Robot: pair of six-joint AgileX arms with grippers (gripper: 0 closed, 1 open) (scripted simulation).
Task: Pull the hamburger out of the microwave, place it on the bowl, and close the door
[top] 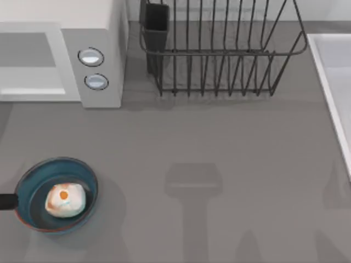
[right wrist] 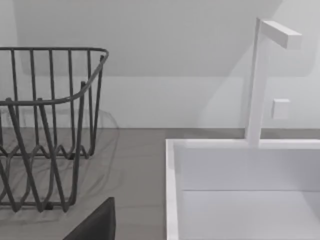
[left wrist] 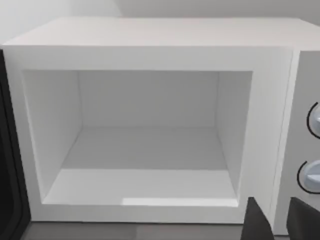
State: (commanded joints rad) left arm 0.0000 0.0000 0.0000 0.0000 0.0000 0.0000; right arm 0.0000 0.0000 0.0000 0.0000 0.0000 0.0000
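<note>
Over on the top view's left, the hamburger (top: 66, 200) is sitting inside the bowl (top: 33, 181), which is resting on the grey tabletop (top: 219, 142). Behind it the microwave (top: 112, 38) is standing with its two knobs (top: 91, 56) facing forward, and the dark wire dish rack (top: 219, 55) is standing to its right. A white sink (top: 334, 82) is running along the right edge.

Switching to the left wrist view: the left end effector (left wrist: 280, 220) is hanging just in front of the microwave's lower front, near the knob panel, its two dark fingers (left wrist: 257, 222) standing a narrow gap apart and holding nothing. Beyond it the cavity (left wrist: 145, 150) is gaping, bare inside. The door (left wrist: 10, 165) is swung out at the far side of the opening from the end effector.

Right wrist view now: the right end effector (right wrist: 97, 225) is showing as a dark corner, and I cannot tell how its fingers are set. Ahead of it are the dish rack, the sink and a white faucet (right wrist: 260, 80).

Judging the risk: only the door looks left to close, and reaching across for it could clip the cavity frame or push the panel too weakly to latch. A careless sweep might also nudge the bowl.

No brand, label or readable writing anywhere.
</note>
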